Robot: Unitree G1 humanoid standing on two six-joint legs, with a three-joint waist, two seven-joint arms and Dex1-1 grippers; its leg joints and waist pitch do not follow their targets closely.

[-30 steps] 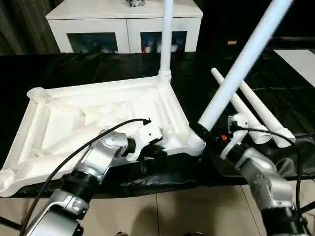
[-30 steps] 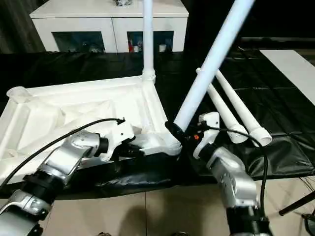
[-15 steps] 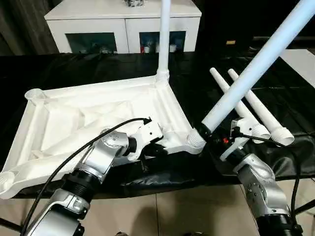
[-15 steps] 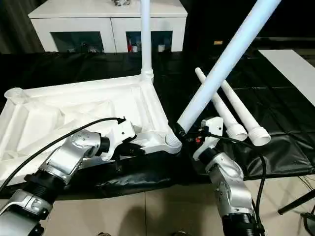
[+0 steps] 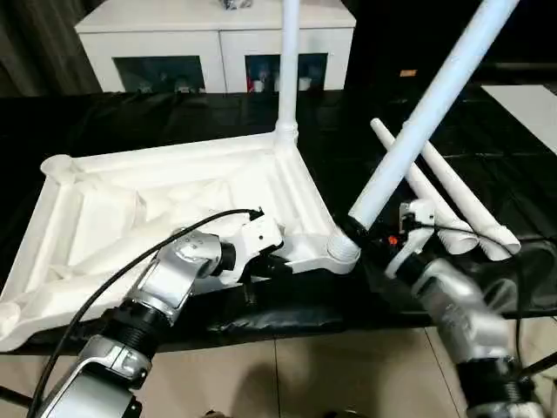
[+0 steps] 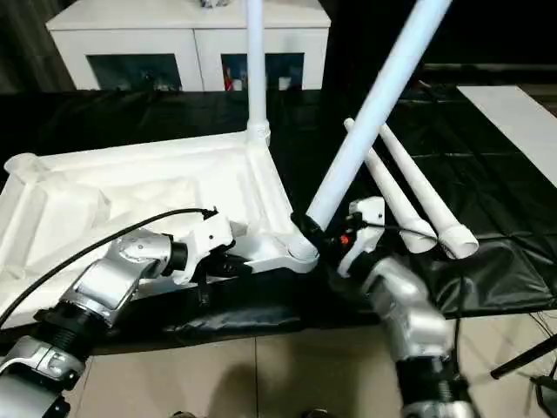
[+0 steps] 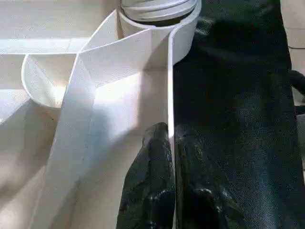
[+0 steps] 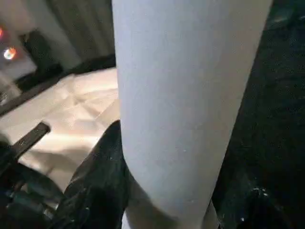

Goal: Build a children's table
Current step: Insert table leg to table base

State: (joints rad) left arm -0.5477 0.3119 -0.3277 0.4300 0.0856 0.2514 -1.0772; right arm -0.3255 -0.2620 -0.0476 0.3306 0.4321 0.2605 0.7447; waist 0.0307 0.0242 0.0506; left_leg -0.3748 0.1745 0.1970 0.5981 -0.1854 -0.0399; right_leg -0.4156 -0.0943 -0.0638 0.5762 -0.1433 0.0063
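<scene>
Two risks stand out: at centre frame the right gripper, clamped on a steeply tilted leg at the upturned tabletop's near corner socket, could jam it crooked, or the tabletop could slip from the left gripper, pinched on its rim.

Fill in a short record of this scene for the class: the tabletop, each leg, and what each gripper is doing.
Tabletop: white plastic rectangular tabletop, ribbed underside up, on black cloth.
Fitted leg: white tube leg upright in far corner socket.
Held leg: long white tube leg, tilted, base at near corner socket.
Spare legs: two loose white legs lying on the cloth.
Left gripper: clamped on tabletop rim.
Right gripper: gripping held leg.
</scene>
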